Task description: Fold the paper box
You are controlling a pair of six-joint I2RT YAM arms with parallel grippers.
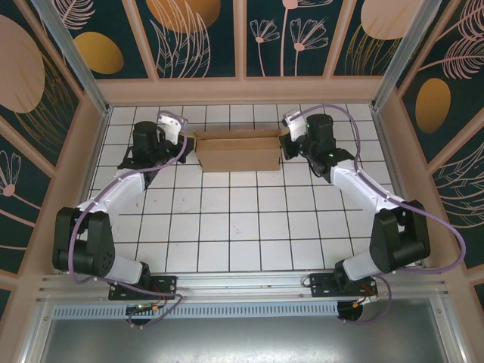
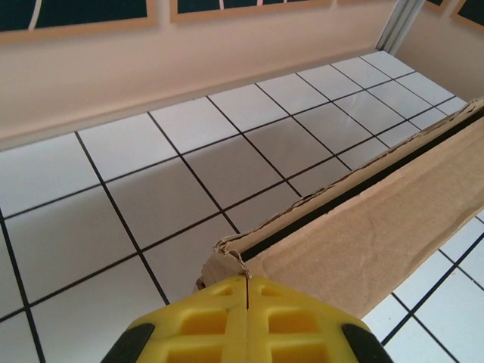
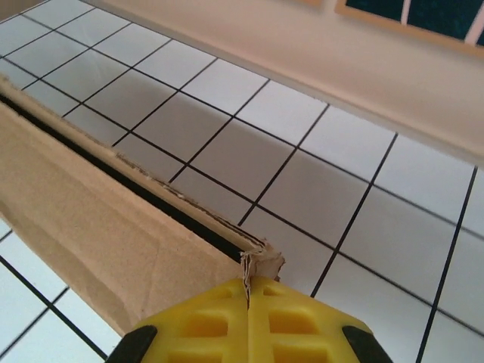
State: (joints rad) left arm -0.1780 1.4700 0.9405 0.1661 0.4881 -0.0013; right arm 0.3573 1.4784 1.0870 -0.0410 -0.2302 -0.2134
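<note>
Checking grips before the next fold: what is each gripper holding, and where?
Both hold the plain brown corrugated cardboard box: left gripper pinches its left-end corner, right gripper its right-end corner.

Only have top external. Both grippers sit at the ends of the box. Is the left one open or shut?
Observer: Shut. The left wrist view has the left gripper closed with no gap, its tip right at a frayed corner of the box.
Operator: Right side the same?
Observer: Yes. The right gripper is shut against a torn corner. I cannot tell whether any cardboard is pinched in it.
Operator: Is that long wall single or doubled?
Observer: It looks doubled. A dark slit runs along its top edge between two cardboard layers.
</note>
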